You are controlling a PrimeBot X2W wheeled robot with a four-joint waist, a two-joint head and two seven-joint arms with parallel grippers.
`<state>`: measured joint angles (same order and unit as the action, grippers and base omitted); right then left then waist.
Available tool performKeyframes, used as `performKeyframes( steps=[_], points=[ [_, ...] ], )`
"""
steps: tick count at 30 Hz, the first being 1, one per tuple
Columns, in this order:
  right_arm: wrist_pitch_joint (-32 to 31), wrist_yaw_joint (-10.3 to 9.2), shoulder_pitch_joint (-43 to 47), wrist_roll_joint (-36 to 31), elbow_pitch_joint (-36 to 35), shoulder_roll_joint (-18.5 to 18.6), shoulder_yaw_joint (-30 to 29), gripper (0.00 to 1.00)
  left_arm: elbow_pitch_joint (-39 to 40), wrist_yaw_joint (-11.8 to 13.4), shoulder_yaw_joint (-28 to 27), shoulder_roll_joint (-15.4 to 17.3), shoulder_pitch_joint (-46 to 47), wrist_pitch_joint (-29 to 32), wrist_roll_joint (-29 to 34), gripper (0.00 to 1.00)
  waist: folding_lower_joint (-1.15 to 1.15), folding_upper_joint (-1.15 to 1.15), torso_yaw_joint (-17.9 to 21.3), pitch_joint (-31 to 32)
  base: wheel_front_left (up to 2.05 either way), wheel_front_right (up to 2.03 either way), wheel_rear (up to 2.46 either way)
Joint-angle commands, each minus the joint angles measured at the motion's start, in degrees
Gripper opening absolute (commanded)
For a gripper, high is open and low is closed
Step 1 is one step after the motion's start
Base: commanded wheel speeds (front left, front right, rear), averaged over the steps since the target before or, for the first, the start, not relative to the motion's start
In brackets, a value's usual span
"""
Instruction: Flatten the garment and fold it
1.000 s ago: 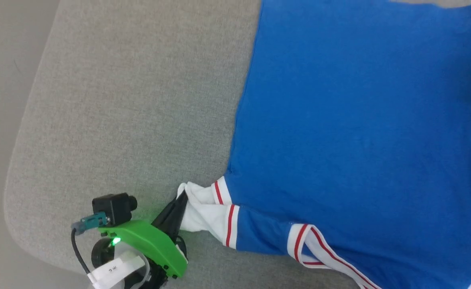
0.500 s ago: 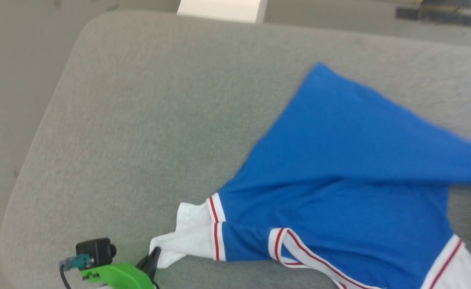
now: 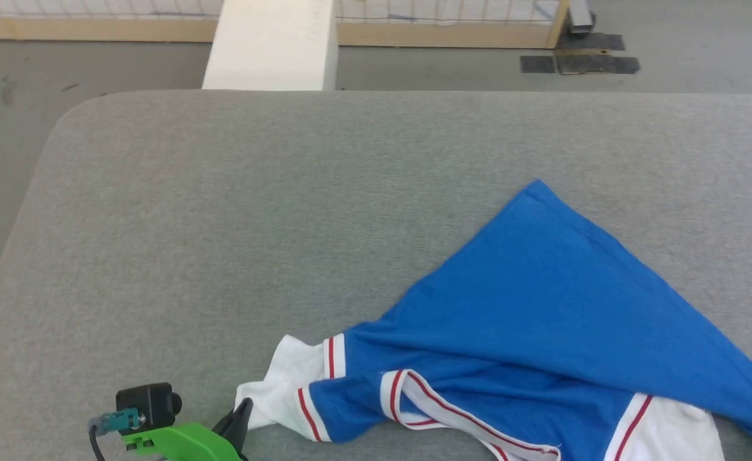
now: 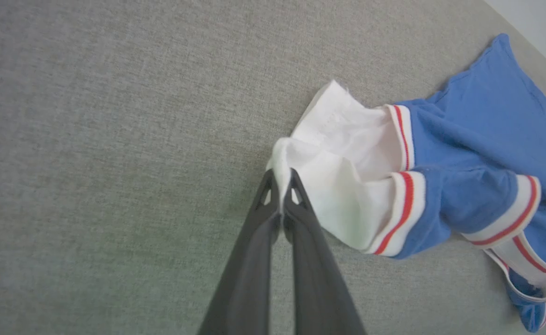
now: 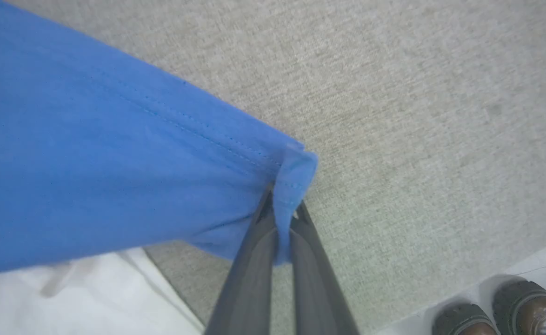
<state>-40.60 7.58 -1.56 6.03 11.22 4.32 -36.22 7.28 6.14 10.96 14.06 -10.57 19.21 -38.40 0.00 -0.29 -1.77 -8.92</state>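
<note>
Left gripper (image 4: 281, 188) is pinching the garment (image 3: 542, 301) by its white sleeve (image 4: 342, 204) and right gripper (image 5: 282, 209) by its blue hem (image 5: 296, 167), both shallow bites risking slipping free under spreading tension.

The left gripper (image 4: 280, 179) sat low in the head view, near 7 o'clock. Its two dark fingers pointed toward 1 o'clock and were squeezed tight on a white edge of the garment (image 4: 347, 204). Its green wrist cover (image 3: 184, 443) carried a small black camera (image 3: 148, 404). The right gripper (image 5: 283, 207) was pinched tight on a blue edge, its fingers pointing to 12 o'clock in its own view.
</note>
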Motion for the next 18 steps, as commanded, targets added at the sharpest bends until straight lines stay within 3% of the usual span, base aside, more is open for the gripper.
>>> performKeyframes(
  steps=[1, 4, 5, 6, 12, 18],
  points=[
    [-1.3, -0.09, 1.1, -0.1, 0.6, -0.6, 0.1, 0.0, 0.3, 0.4, 0.0, 0.4, -0.2, 0.3, -0.2, 0.0, 0.0, 0.29, 0.6, -0.2, 0.0, 0.0, 0.0],
    [-1.5, -0.09, 1.0, 0.5, 0.1, -0.9, 0.5, 0.0, 0.3, 0.5, 0.0, 0.5, -0.2, 0.4, -0.2, 0.0, 0.0, 0.29, 0.8, -0.5, 0.0, 0.0, 0.0],
    [-0.7, -0.09, 0.9, 0.9, -0.5, -1.0, 0.8, 0.62, 0.3, 0.6, 0.1, 0.5, -0.2, 0.4, -0.2, 0.0, 0.0, 0.29, 0.8, -0.4, 0.0, 0.0, 0.0],
    [2.9, -0.09, 0.8, 1.7, -2.3, -1.1, 1.4, 1.0, 0.2, 0.6, 0.2, 0.4, -0.2, 0.4, -0.3, 0.0, 0.0, 0.29, 0.7, -0.3, 0.0, 0.0, 0.0],
    [17.1, -0.09, -1.6, 5.6, -6.8, 1.7, 7.2, 1.0, -0.3, 0.5, 0.6, 0.2, 0.0, 0.2, -0.4, 0.0, 0.0, 0.29, 0.1, 0.2, 0.0, 0.0, 0.0],
    [30.7, -0.09, -8.1, 8.3, -7.2, 8.0, 19.7, 1.0, -0.5, 0.2, 0.8, 0.2, 0.5, 0.0, -0.6, 0.0, 0.0, 0.29, -0.7, -0.5, 0.0, 0.0, 0.0]
  ],
)
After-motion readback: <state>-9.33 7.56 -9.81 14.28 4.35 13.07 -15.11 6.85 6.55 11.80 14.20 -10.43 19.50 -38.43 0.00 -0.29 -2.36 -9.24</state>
